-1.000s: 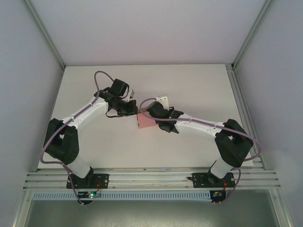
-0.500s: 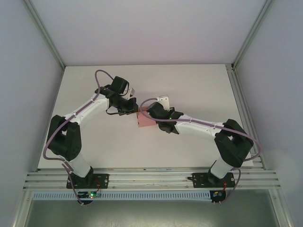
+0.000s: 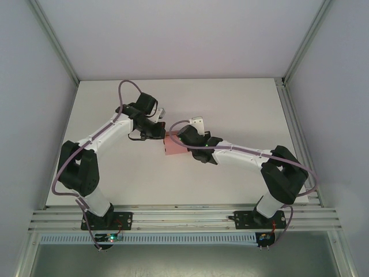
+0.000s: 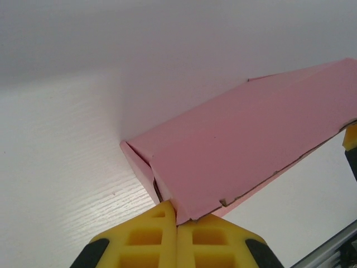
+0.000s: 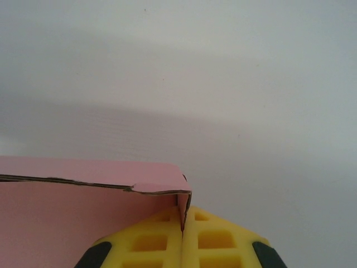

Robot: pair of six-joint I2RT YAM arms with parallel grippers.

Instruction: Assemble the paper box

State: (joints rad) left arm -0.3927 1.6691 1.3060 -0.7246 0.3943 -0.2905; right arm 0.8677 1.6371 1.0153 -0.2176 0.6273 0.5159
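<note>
paper box [image 3: 174, 146] was at the counter [image 3: 230, 104] centre, between both arms | left fingers [image 4: 139, 237], right fingers [image 5: 223, 240] each clamped on its edge | we judged it light, flimsy, easily creased; grip near folds

Pink paper box [image 4: 240, 151], yellow gripper pads [image 4: 146, 237], white table [image 3: 230, 109].

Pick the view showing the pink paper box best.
Left wrist: the paper box shows a broad face, folds and cut edges. Right wrist gives one corner; top external, a small, partly covered patch.
</note>
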